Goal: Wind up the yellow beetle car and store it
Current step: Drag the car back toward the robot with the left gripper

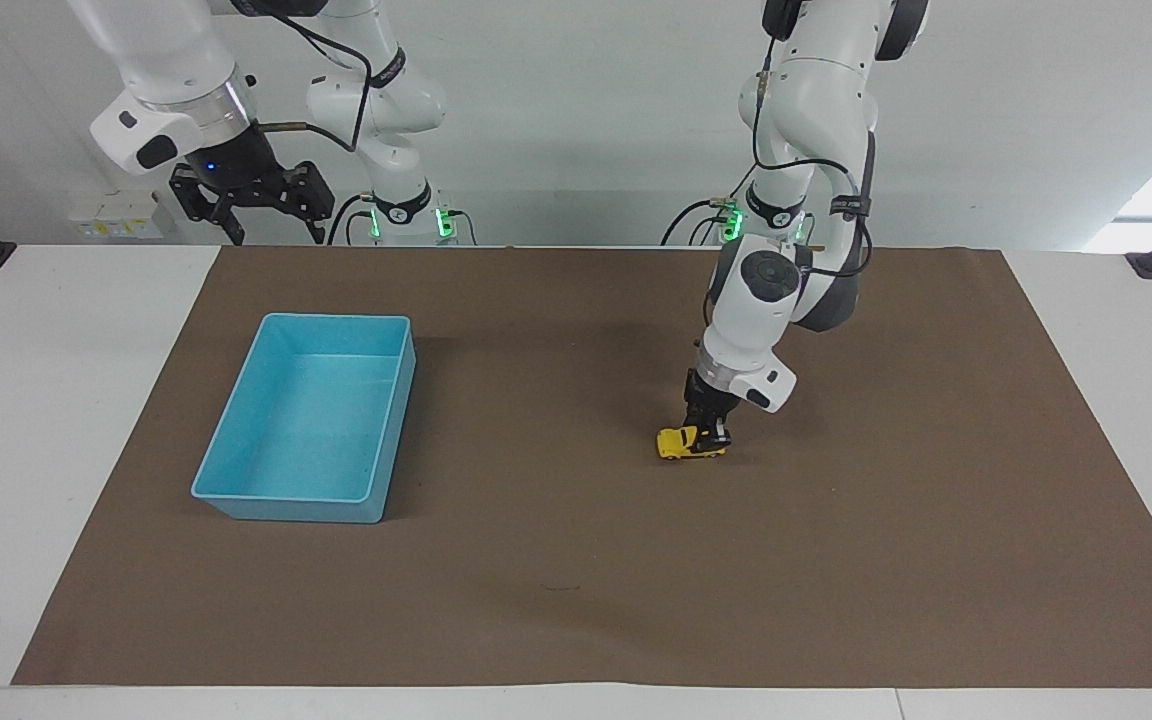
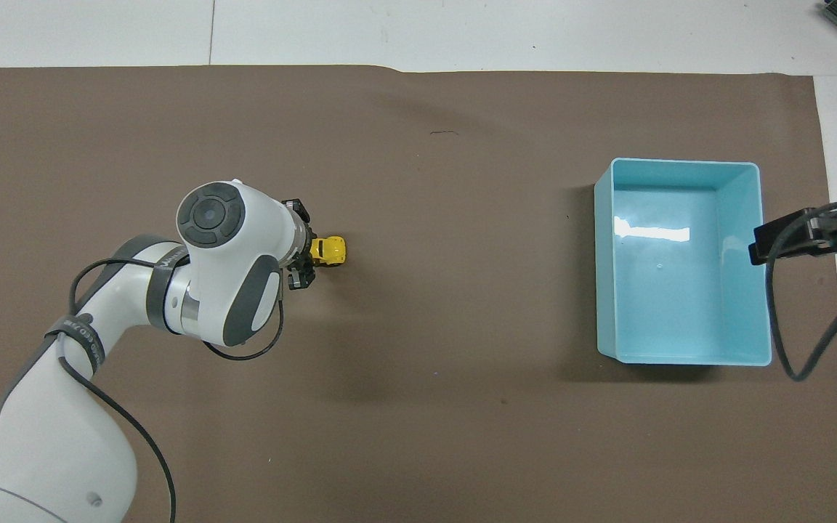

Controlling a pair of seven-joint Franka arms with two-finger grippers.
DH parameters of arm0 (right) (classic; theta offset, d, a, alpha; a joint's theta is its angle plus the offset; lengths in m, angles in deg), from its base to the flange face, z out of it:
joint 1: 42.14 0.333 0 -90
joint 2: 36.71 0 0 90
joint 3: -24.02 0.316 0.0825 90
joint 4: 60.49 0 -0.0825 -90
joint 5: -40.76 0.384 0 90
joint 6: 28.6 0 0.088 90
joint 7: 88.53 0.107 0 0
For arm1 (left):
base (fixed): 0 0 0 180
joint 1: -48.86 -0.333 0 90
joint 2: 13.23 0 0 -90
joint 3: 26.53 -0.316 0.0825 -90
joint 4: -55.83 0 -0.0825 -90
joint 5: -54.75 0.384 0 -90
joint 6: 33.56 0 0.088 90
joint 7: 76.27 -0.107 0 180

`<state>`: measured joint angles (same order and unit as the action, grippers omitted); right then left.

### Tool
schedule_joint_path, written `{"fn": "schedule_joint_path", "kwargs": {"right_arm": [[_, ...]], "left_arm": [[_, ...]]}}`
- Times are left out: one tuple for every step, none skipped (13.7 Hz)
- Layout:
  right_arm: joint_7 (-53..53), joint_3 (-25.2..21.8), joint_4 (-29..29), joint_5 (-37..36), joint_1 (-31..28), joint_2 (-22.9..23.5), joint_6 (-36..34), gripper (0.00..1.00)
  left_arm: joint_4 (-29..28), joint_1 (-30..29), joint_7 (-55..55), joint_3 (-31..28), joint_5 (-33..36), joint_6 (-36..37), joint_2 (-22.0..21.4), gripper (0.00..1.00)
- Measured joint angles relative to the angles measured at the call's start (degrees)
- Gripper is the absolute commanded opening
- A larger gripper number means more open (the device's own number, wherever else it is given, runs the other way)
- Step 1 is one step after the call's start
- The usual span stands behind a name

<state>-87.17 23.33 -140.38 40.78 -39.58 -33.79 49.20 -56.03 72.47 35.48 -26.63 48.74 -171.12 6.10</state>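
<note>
While my right arm waits, its right claw [image 1: 254,205] hangs raised high above the light blue bin, with its fingers spread apart. In the overhead view only a dark part of that claw [image 2: 811,236] shows, at the rim of the light blue bin [image 2: 680,356].

My left claw [image 1: 708,432] is down at the mat, pinching the rear end of the yellow beetle car [image 1: 681,443]. The car's wheels rest on the mat, and its rounded front sticks out from my fingers toward the right arm's end of the bench. From overhead the same left claw [image 2: 304,250] is partly covered by my own white wrist, and only the front half of the car [image 2: 330,250] shows.

The car sits on the left arm's half of the mat, well apart from the bin [image 1: 236,490]. The bin stands toward the right arm's end, its long sides running away from the robots, and nothing lies inside it. A small dark mark [image 2: 444,133] shows on the mat farther from the robots than the car.
</note>
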Motion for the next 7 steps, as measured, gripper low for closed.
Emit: {"fn": "schedule_joint_path", "kwargs": {"right_arm": [[0.0,0.0,0.0,0.0,0.0,0.0,0.0,1.0],[0.0,0.0,0.0,0.0,0.0,0.0,0.0,1.0],[0.0,0.0,0.0,0.0,0.0,0.0,0.0,1.0],[0.0,0.0,0.0,0.0,0.0,0.0,0.0,1.0],[0.0,0.0,0.0,0.0,0.0,0.0,0.0,1.0],[0.0,0.0,0.0,0.0,0.0,0.0,0.0,1.0],[0.0,0.0,0.0,0.0,0.0,0.0,0.0,1.0]], "left_arm": [[-0.53,-1.29,-1.72,-0.01,-0.03,0.15,-0.42,0.27],[-1.01,-2.45,-3.17,0.0,-0.05,0.22,-0.79,0.28],[-1.37,-3.57,-4.51,0.0,-0.06,0.33,-1.06,0.29],[-1.64,-4.64,-5.7,-0.02,-0.06,0.45,-1.27,0.29],[-1.83,-5.65,-6.89,-0.03,-0.07,0.6,-1.43,0.3],[-1.91,-6.42,-7.77,-0.03,-0.09,0.73,-1.51,0.32],[-1.94,-6.87,-8.28,-0.03,-0.09,0.84,-1.56,0.33]]}}
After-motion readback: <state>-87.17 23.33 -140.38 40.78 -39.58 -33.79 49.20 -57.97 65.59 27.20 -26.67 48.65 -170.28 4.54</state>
